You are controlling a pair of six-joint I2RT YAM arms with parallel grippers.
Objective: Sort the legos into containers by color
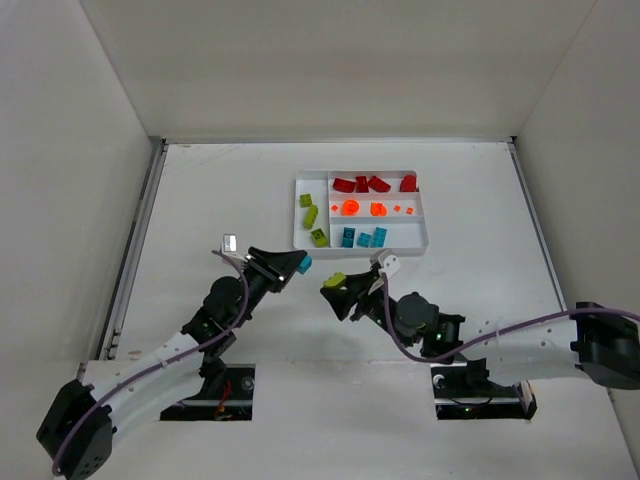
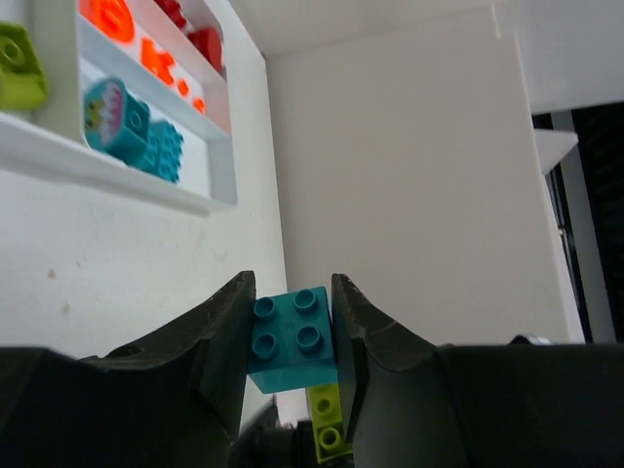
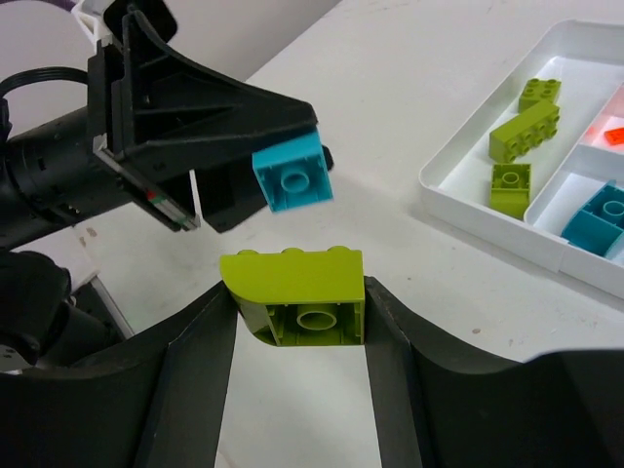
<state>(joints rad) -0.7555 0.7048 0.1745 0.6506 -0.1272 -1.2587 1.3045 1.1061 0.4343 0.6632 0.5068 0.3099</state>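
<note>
Near-side of the table first: right claw (image 1: 335, 283) is clamped on the lime brick (image 3: 297, 297), long axis spanning the jaws, held above bare table short of the tray (image 1: 427, 210). Just left and slightly farther out, left claw (image 1: 297, 263) pinches the teal brick (image 2: 292, 336) narrowly, close to the tray's near-left corner. Left arm is nearer: teal row (image 1: 405, 238) lies ahead-right of it, lime section (image 1: 322, 195) ahead-left of the right claw, so paths likely cross.
</note>
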